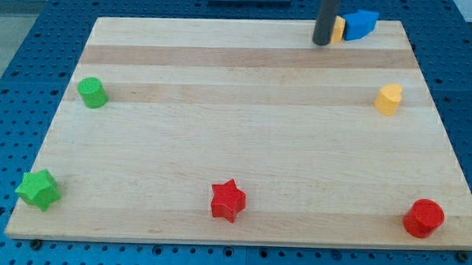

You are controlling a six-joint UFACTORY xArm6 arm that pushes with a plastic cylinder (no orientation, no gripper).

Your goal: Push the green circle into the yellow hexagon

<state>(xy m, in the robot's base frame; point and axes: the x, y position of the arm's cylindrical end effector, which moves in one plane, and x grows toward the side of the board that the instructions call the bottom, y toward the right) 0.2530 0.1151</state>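
1. A pale wooden board (243, 148) with lengthwise grain bands was seen resting on a blue perforated table (18, 54), which showed on all sides of it; a strip of light floor was visible at the far left corner of the scene.
2. At the near left corner of the board a green star (38, 189) was seen, close to the edge.
3. The green circle (92, 92), a short cylinder, was seen standing on the left side, farther back than the star and well apart from every other block.
4. A red star (228, 200) was seen near the middle of the near edge.
5. The rod was seen coming down upright from the top of the scene at the far right, with my tip (322, 43) set on the board close to the far edge; no gripper was carried, so nothing was held.
6. A small yellow block (338, 28) was seen just right of the rod, partly hidden by it, so its shape could not be told; it may be the hexagon.
7. A blue block (360, 24) was seen touching that yellow block on its right.
8. A yellow heart-like block (389, 99) was seen on the right side, nearer than the blue one.
9. A red circle (423, 218) was seen at the near right corner.
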